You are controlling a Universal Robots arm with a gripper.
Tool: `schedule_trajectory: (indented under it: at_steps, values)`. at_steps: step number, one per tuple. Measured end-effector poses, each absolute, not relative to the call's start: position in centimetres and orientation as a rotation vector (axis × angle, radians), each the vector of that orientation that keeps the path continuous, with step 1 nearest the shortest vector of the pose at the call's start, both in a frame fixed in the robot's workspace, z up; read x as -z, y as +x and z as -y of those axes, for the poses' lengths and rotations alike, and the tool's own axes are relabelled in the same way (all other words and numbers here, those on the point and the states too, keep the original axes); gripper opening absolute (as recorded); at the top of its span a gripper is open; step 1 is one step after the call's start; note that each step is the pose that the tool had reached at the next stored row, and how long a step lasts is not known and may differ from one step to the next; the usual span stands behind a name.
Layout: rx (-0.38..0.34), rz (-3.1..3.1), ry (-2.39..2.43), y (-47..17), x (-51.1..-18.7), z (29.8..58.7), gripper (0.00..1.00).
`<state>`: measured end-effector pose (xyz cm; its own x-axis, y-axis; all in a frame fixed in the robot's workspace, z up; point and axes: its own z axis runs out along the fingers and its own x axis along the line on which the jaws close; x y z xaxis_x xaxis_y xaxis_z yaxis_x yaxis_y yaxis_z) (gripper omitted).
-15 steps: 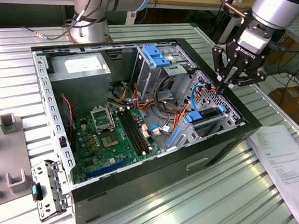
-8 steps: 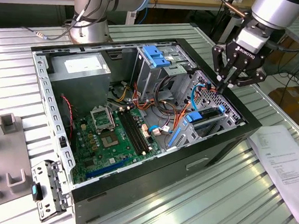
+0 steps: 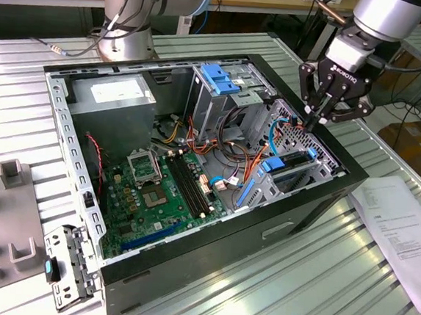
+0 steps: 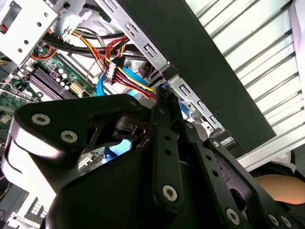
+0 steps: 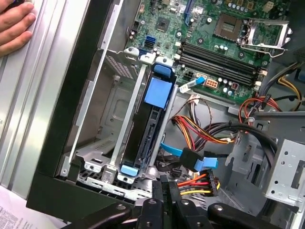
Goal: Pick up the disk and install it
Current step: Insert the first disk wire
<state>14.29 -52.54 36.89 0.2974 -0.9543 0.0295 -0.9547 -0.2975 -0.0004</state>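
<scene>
The disk (image 5: pixel 148 131) stands on edge in the metal bay (image 5: pixel 102 114) at the corner of the open computer case (image 3: pixel 187 259), its blue rail and tab (image 5: pixel 156 93) on the upper edge. In the exterior view the disk (image 3: pixel 292 163) sits low in the case toward that view's right. My gripper (image 3: pixel 313 125) hovers just above its far end, fingers closed on a few coloured cables. In both wrist views the gripper (image 5: pixel 167 183) (image 4: pixel 167 102) is beside the disk's end, shut on the coloured cables (image 5: pixel 195 183).
A person's hand (image 5: pixel 14 24) rests on the ribbed table beside the case wall. The case holds a motherboard (image 3: pixel 163 190), a power supply (image 3: pixel 116 94) and a drive cage with a blue bracket (image 3: pixel 219 77). Paper sheets (image 3: pixel 403 226) lie at the exterior view's right, a grey fixture (image 3: pixel 7 206) at its left.
</scene>
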Motion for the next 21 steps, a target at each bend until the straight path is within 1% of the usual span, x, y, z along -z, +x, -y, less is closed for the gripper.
schedule_trajectory:
  at_steps: [13,21]
  values:
    - [-0.035,2.084,2.324,14.18,-36.65,52.55,0.16]
    - [-0.035,2.095,2.314,13.44,-36.6,52.55,0.16]
